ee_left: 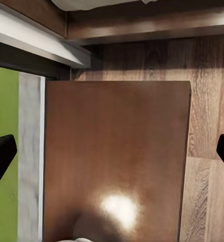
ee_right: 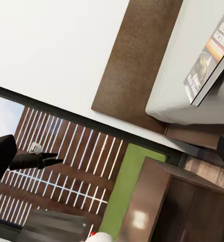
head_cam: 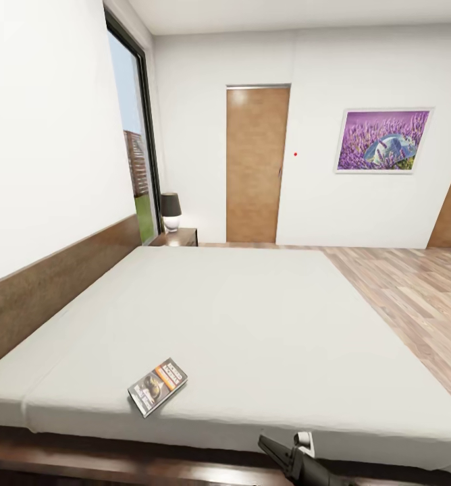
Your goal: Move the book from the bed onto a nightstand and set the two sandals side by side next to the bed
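The book (head_cam: pixel 156 386) lies flat on the off-white bed (head_cam: pixel 252 324), close to its near edge and toward the headboard side. It also appears in the right wrist view, where the book (ee_right: pixel 210 60) sits at the mattress edge above a dark wood nightstand (ee_right: pixel 177 201). My right gripper (ee_right: pixel 117 151) is open with nothing between its fingers, and a black gripper (head_cam: pixel 283 451) pokes up below the bed's near edge. My left gripper (ee_left: pixel 116 151) is open, hanging over the glossy brown top of a nightstand (ee_left: pixel 117 161). The sandals are out of view.
A second nightstand (head_cam: pixel 177 237) with a dark-shaded lamp (head_cam: pixel 171 210) stands at the bed's far side by the window (head_cam: pixel 134 162). The brown headboard (head_cam: pixel 50 290) runs along the left wall. A wooden door (head_cam: pixel 256 165) is behind, and wood floor (head_cam: pixel 414 297) lies to the right.
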Controlling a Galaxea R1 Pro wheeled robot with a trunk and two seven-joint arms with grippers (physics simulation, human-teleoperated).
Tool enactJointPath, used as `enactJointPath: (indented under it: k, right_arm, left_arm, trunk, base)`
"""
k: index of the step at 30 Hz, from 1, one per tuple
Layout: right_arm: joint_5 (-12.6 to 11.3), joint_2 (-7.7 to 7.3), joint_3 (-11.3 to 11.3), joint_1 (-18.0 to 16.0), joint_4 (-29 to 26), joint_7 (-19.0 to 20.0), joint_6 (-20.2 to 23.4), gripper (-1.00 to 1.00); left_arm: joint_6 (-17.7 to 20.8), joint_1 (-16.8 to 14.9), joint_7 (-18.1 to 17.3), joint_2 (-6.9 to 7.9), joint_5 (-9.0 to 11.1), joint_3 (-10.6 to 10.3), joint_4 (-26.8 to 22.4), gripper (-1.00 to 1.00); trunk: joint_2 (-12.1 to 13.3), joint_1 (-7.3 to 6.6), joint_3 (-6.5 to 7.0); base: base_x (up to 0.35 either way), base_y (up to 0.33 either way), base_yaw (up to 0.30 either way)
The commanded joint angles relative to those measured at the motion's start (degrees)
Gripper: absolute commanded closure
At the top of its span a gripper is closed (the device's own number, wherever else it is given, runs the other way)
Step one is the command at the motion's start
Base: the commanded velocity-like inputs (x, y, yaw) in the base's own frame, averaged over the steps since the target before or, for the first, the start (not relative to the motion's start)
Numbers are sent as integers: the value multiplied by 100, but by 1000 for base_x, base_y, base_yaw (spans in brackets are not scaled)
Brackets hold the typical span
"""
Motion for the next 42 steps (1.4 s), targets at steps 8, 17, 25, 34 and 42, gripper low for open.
enactJointPath:
  k: [8,17,25,34,42]
  right_arm:
    - [59,10,-43,-5,5,30,56,-100]
    - [66,41,-23,-4,6,37,60,-100]
    - [68,67,-7,-2,6,39,71,-100]
    - [68,79,4,-3,2,36,97,-100]
    - [68,117,10,-7,-3,33,113,-100]
  left_arm:
    - [23,-48,40,0,62,-26,-11,-100]
    - [28,-48,40,7,69,-23,-11,-100]
    - [28,-48,40,6,71,-23,-11,-100]
    - [25,-48,40,1,71,-23,-11,-100]
    - [26,-48,40,0,71,-23,-11,-100]
  trunk:
    - [-165,88,-78]
    - [-486,264,-222]
    - [-686,374,-312]
    - [-967,528,-437]
    - [-1208,659,-545]
  base:
    - [0,0,0]
    - [0,0,0]
    - [0,0,0]
    - [0,0,0]
    - [0,0,0]
